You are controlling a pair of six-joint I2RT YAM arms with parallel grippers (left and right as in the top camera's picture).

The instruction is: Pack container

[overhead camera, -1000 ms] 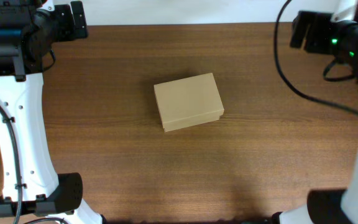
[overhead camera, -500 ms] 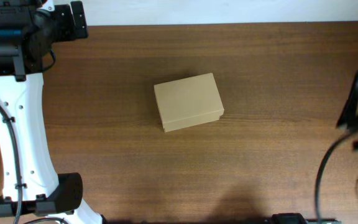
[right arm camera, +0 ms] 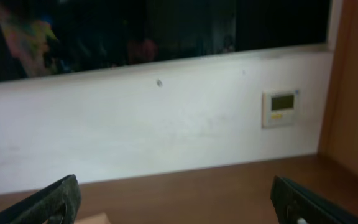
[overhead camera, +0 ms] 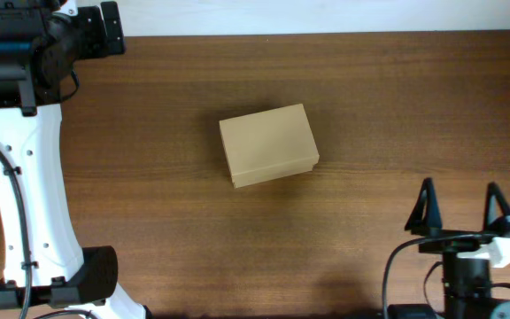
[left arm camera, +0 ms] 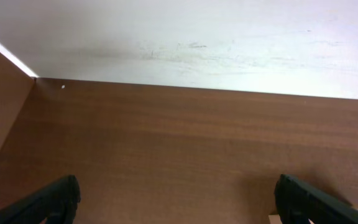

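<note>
The container (overhead camera: 268, 144) is a small plain tan cardboard box with its lid shut, lying at the middle of the wooden table. My left gripper (overhead camera: 109, 28) is at the far left corner, well away from the box; in the left wrist view its jaws (left arm camera: 179, 202) are wide open and empty, with a tan corner of the box (left arm camera: 271, 219) at the bottom edge. My right gripper (overhead camera: 461, 208) is at the front right, fingers spread and pointing to the far side, empty. In the right wrist view its jaws (right arm camera: 179, 202) are open, and a tan box corner (right arm camera: 95, 219) shows low on the left.
The brown wooden table (overhead camera: 397, 106) ends at a white wall (left arm camera: 197, 37) at the back. A small wall panel (right arm camera: 279, 108) and a dark window (right arm camera: 135, 31) face the right wrist camera. The white left arm (overhead camera: 25, 177) stands along the left edge.
My right arm has swung from the far right corner down to the front right, its open gripper now pointing to the far side. The left arm and the box have not moved.
</note>
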